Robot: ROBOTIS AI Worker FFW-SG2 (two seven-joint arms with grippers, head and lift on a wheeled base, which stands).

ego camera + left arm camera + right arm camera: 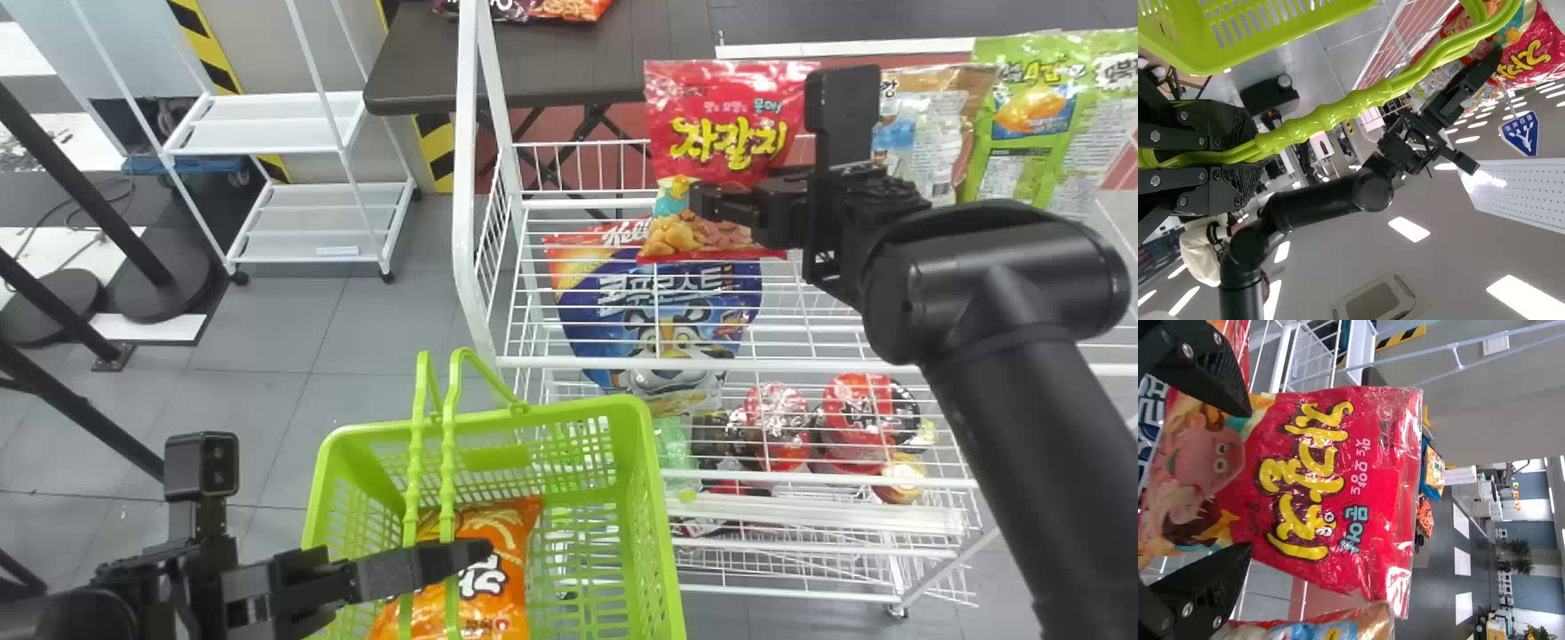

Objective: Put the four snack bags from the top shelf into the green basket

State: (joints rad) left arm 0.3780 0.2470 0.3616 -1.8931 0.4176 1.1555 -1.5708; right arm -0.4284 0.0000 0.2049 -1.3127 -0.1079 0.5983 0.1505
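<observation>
With its fingers apart, the right tool is positioned near the top shelf's red snack bag, yellow-lettered, at 1 o'clock, while the green basket's handles, toward 7 o'clock, are gripped by the left tool.

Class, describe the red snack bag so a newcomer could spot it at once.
Beyond the green plastic basket stands a white wire rack. At the left end of its top shelf is a shiny red snack bag. Large yellow lettering on red sets it apart from the tan bag to its right.
</observation>
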